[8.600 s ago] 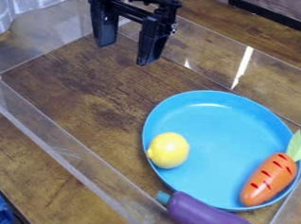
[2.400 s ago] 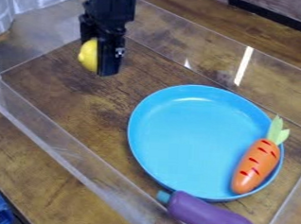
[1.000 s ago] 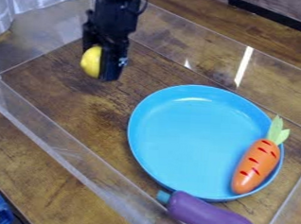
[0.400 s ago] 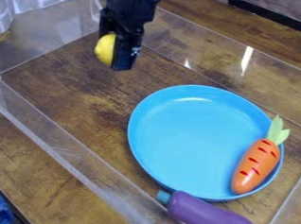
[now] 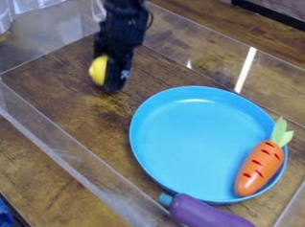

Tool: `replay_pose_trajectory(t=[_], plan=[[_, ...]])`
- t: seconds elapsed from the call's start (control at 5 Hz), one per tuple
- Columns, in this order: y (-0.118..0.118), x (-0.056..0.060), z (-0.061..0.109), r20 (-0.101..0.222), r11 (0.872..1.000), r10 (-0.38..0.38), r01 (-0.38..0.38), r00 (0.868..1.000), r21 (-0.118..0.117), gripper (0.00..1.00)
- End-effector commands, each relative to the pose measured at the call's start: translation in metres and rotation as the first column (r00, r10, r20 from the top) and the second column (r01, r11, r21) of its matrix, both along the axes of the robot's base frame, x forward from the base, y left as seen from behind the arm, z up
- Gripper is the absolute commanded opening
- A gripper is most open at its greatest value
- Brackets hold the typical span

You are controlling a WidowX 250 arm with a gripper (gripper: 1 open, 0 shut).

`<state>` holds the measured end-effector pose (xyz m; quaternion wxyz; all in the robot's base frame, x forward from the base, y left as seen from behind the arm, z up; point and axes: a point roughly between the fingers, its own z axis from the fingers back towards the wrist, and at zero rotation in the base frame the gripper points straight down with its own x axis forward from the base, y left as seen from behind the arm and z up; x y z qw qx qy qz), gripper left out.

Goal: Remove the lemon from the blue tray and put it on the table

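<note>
The small yellow lemon (image 5: pixel 98 68) sits between the black fingers of my gripper (image 5: pixel 108 73), which is shut on it. It hangs low over the dark wooden table (image 5: pixel 59 111), left of and beyond the blue tray (image 5: pixel 180 136). I cannot tell whether the lemon touches the wood. The arm comes down from the top edge of the view and hides the lemon's right side. The tray's left half is bare.
An orange carrot (image 5: pixel 263 165) with green leaves lies on the tray's right side. A purple eggplant (image 5: pixel 214 218) rests on the table at the tray's near edge. Clear acrylic walls (image 5: pixel 63 154) edge the table on the left and front.
The gripper has kept the lemon since picking it up from the tray. It rose and shifted right a moment ago, and has now dropped down and slightly left toward the table.
</note>
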<state>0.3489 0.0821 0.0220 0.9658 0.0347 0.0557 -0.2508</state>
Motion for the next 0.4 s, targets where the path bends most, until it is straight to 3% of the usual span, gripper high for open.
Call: replay_pose_trajectory(t=[0.0, 0.2], plan=[[0.0031, 0.0069, 0.0136, 0.061, 1.000, 0.001, -0.002, 0.998, 0.012, 1.00], [-0.0046, 0.0073, 0.0144, 0.069, 1.000, -0.024, 0.023, 0.997, 0.010, 0.00]])
